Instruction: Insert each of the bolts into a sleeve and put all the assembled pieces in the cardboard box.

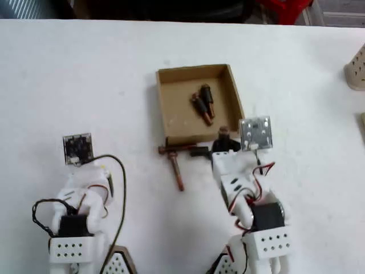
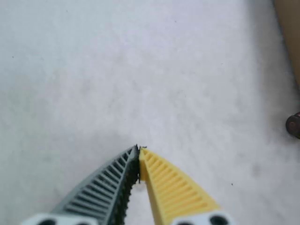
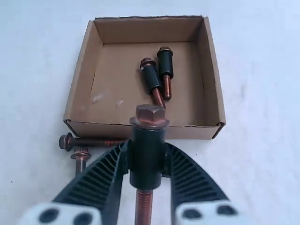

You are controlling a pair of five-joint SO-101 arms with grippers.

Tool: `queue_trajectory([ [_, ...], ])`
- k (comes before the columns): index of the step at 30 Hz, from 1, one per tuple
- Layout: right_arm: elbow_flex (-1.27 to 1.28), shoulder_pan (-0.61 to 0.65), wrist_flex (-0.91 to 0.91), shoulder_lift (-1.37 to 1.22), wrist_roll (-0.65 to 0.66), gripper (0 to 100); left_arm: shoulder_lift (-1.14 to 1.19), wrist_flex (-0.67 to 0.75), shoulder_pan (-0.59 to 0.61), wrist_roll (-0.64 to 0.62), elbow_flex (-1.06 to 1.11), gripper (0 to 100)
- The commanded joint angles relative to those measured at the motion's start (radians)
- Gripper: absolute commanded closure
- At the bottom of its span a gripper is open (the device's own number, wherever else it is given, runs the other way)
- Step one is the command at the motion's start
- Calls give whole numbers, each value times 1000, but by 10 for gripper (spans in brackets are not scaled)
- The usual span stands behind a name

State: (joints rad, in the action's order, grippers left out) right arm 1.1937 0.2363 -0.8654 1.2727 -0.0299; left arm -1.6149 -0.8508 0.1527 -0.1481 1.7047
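1. The cardboard box [image 1: 161, 103] sits mid-counter [image 1: 85, 74], behind both arms.
2. Two assembled pieces [image 1: 203, 103] lie side by side in the box.
3. Two loose bolts [image 1: 174, 150] lie on the counter just before the box's front wall, one along it and one pointing away.
4. The right tool [image 3: 146, 157] is right of those bolts, gripping a third assembled piece [image 3: 148, 126].
5. The left tool [image 2: 139, 154] is well left of the box.

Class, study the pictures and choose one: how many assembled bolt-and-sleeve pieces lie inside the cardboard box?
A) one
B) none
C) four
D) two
D: one sleeved bolt and a second sleeved bolt lie on the floor of the cardboard box; the third assembled piece is outside it, clamped in the right arm's jaws.
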Motion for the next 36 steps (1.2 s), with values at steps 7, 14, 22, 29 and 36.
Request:
queue_trajectory([
  [7, -462, -25, -196, -479, 123, 981, -8, 9, 10, 9, -5, 977],
  [14, -736, -114, -277, -776, 190, 981, -8, 8, 12, 9, -5, 977],
  [22, -982, -177, -275, -1056, 233, 981, -8, 8, 12, 9, -5, 977],
  [29, -1191, -168, -275, -1305, 235, 981, -8, 8, 12, 9, -5, 977],
  [36, -1418, -168, -275, -1563, 235, 981, -8, 8, 12, 9, -5, 977],
])
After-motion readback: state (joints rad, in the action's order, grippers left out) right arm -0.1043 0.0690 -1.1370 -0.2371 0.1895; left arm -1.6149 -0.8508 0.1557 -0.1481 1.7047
